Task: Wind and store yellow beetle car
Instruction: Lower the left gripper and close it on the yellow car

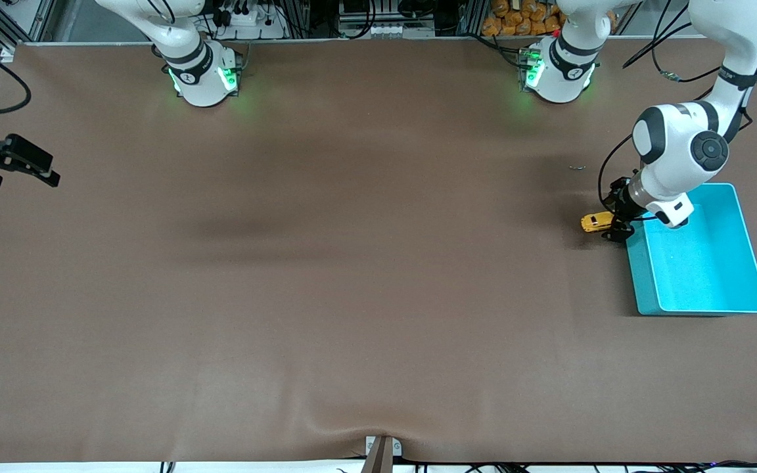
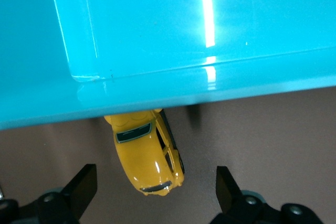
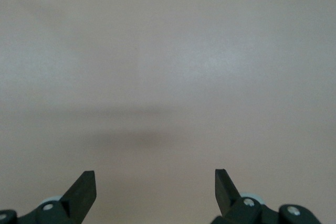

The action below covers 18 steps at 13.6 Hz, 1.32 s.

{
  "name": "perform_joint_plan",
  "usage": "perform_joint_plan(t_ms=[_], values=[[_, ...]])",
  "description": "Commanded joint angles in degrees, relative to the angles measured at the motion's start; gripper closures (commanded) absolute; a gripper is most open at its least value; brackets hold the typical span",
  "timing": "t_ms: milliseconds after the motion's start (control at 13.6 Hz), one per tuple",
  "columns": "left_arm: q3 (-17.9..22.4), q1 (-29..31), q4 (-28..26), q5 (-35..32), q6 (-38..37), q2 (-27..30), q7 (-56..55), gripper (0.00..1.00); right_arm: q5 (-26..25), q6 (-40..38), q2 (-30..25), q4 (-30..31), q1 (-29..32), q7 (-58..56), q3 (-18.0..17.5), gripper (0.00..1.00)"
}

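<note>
The yellow beetle car (image 1: pixel 596 223) sits on the tabletop (image 1: pixel 326 276) just beside the teal bin (image 1: pixel 700 263). Beside the bin too, the left gripper (image 1: pixel 617 226) hangs over the car, fingers (image 2: pixel 79 187) spread and not touching it. The right gripper (image 1: pixel 20 164) waits over the tabletop, well apart from the bin, its fingers (image 3: pixel 84 188) spread on nothing.

White arms, black joint bands; green-lit bases; black fingers (image 2: pixel 84 187), trailing black cables

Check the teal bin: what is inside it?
Nothing shows inside the teal bin; the left arm covers one corner. The yellow beetle car sits on the table beside it, between the open left gripper jaws.
</note>
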<state>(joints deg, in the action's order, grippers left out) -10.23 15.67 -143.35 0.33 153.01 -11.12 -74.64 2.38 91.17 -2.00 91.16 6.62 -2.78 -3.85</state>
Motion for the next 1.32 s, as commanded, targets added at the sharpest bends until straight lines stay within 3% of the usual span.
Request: perform_joint_plan(t_ms=[0, 515, 589, 662, 736, 809, 1251], values=[[-0.1, -0.1, -0.4, 1.1, 1.9, -1.1, -0.5, 0.00, -0.6, -1.5, -0.8, -0.2, 0.3, 0.5, 0.3, 0.00], [0.0, 0.3, -0.2, 0.7, 6.2, -4.0, -0.6, 0.00, 0.3, -4.0, -0.7, -2.4, 0.2, 1.5, 0.2, 0.00], [0.0, 0.4, -0.2, 0.7, 6.4, -4.0, -0.9, 0.35, 0.3, -4.1, -0.6, -3.4, 0.2, 1.3, 0.2, 0.00], [0.0, 0.4, -0.2, 0.7, 6.4, -4.0, -0.9, 0.64, -0.4, -4.3, -0.6, -3.7, 0.2, 1.3, 0.2, 0.00], [0.0, 0.4, -0.1, 0.7, 6.4, -3.9, -1.0, 0.85, -0.4, -4.5, -0.6, -3.8, 0.2, 1.3, 0.2, 0.00], [0.0, 0.4, -0.1, 0.7, 6.4, -3.9, -1.0, 0.93, -0.5, -4.5, -0.6, -3.8, 0.3, 1.2, 0.3, 0.00], [-1.7, -1.8, 0.6, 0.6, 5.4, -1.1, -3.6, 0.94, -0.5, -4.4, 0.2, -4.0, 0.5, 1.3, 0.3, 0.00]])
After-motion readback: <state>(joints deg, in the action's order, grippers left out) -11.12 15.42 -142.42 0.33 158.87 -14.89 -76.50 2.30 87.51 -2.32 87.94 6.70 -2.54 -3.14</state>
